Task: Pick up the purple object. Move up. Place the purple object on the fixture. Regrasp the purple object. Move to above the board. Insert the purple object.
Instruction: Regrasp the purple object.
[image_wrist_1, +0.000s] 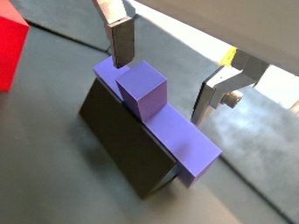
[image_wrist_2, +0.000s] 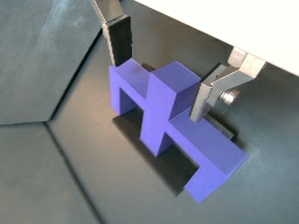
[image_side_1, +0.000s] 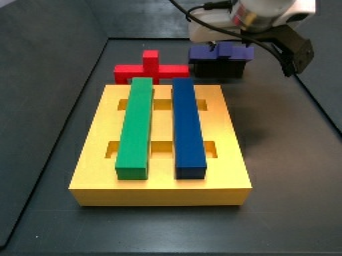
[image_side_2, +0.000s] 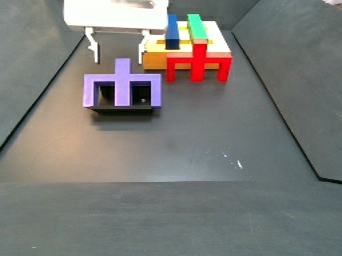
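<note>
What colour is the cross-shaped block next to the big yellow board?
Red. The cross block shows best in a side view.

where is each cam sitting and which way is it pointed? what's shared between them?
Wrist view: on the arm, looking down at the purple object resting on the fixture; end effector fingers show, open, either side of its post.
Wrist view: same mount, other angle, purple object; end effector fingers show.
Side view: beyond the board, looking along it toward the fixture; end effector and cable show.
Side view: opposite end, fixture nearest, board behind; end effector shows.
Shared: all four see the purple object.
</note>
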